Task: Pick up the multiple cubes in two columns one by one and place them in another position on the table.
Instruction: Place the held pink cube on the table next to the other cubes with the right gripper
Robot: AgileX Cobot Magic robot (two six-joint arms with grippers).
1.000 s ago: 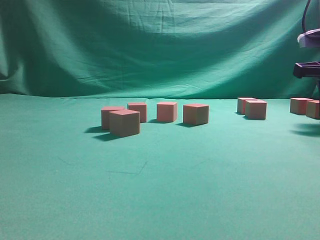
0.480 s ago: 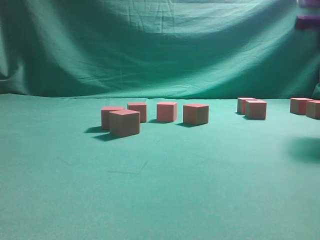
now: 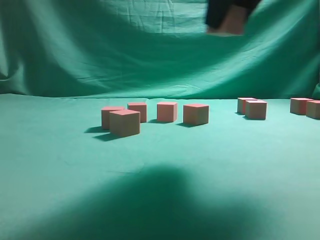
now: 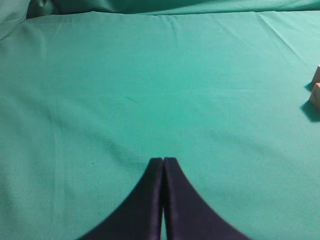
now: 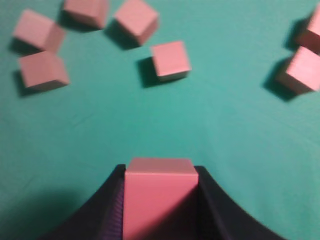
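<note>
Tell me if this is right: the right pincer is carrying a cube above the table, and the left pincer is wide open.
Not quite. The left pincer is shut, its tips pressed together, as the left wrist view shows. The right pincer does hold a cube above the table.

Dim, even light falls from above. A broad soft shadow pools on the near worktop [image 3: 60, 165] in the exterior view, and short dark shadows trail left of the cubes [image 3: 124, 122]. High up, the right gripper [image 3: 227, 17] is a motion-smeared dark blur. The right wrist view is soft throughout, its held cube [image 5: 160, 197] blurred; the left wrist view is sharper.
</note>
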